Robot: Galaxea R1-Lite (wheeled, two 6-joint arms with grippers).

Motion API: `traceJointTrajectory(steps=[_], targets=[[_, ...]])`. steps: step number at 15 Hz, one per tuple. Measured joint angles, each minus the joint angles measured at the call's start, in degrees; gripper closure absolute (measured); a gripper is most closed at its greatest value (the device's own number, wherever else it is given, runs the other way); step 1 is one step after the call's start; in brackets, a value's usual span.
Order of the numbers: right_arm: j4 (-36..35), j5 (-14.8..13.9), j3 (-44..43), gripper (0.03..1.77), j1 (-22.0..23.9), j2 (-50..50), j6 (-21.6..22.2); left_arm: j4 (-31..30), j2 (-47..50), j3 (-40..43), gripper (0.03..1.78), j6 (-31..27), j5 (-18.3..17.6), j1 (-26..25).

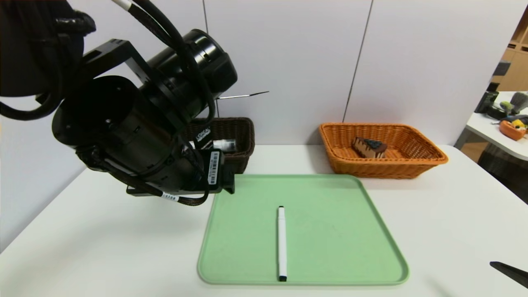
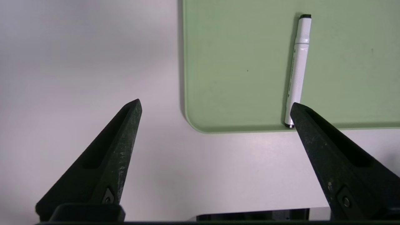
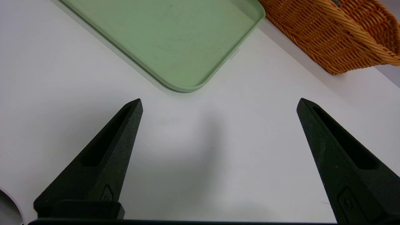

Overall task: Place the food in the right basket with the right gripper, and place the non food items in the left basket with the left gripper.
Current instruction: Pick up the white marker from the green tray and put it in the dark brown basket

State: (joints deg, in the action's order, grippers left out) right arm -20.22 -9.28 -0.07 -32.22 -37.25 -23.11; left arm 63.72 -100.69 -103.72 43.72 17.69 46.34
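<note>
Around, white tabletop (image 1: 412, 214) before pale panelled wall (image 1: 288, 62).

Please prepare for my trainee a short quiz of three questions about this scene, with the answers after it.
1. True or false: the marker lies on the green tray.
2. Which item is in the orange basket?
A. the cake slice
B. a banana
C. a cup
3. Fill in: the left gripper is ____ and holds nothing, like the right gripper over the white table.

Key: 1. true; 2. A; 3. open
</note>
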Motion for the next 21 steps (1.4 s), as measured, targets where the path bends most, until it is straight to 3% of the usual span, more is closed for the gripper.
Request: traceJointTrajectory(steps=[6,14,21], targets=[[0.09,0.0,0.0,0.1,0.0,0.07,-0.21,3.58,-3.94,-8.11,0.12,5.92,-2.8,5.84],[-0.11,0.0,0.0,0.1,0.0,0.16,-0.34,1.57,-10.02,-9.46,0.12,5.51,-4.96,12.79],[-0.17,-0.01,0.0,0.1,0.0,0.79,-0.3,0.39,-14.76,-9.46,0.12,1.01,-8.63,13.51]])
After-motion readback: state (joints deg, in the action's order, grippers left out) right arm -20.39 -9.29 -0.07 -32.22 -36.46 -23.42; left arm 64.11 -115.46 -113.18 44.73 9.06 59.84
